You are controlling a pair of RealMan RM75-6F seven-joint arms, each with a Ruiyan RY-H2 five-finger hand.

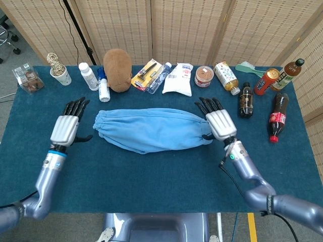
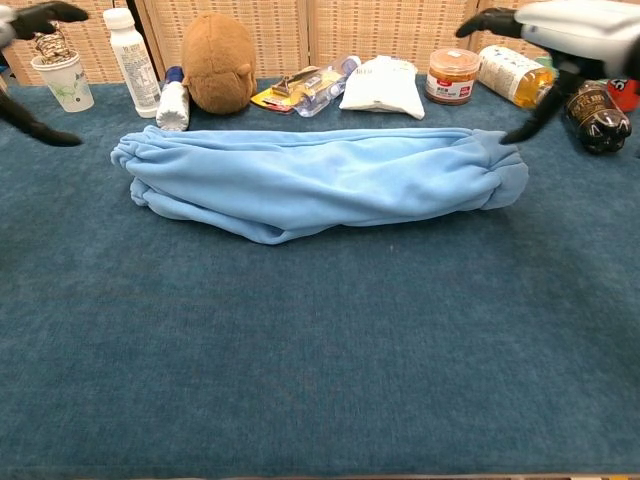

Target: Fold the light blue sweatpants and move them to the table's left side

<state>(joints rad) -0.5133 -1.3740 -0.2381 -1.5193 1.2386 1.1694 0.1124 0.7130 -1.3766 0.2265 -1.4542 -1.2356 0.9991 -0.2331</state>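
The light blue sweatpants point(image 1: 149, 129) lie folded lengthwise into a long bundle across the middle of the blue table point(image 1: 161, 181), also seen as the sweatpants point(image 2: 320, 180) in the chest view. My left hand point(image 1: 68, 123) hovers open a little left of the bundle's elastic end, fingers apart, holding nothing. My right hand point(image 1: 218, 121) is open at the bundle's right end, fingers spread, its thumb close to or touching the cloth. In the chest view the right hand point(image 2: 570, 30) sits at the top right and the left hand point(image 2: 30, 20) only shows dark fingers at the top left.
Along the table's back edge stand a paper cup point(image 1: 61, 75), white bottles point(image 1: 89, 75), a brown plush toy point(image 1: 117, 69), a white pouch point(image 1: 179, 79), a jar point(image 1: 204, 76), and several drink bottles at the right, including a cola bottle point(image 1: 277, 117). A clear box point(image 1: 29, 78) sits far left.
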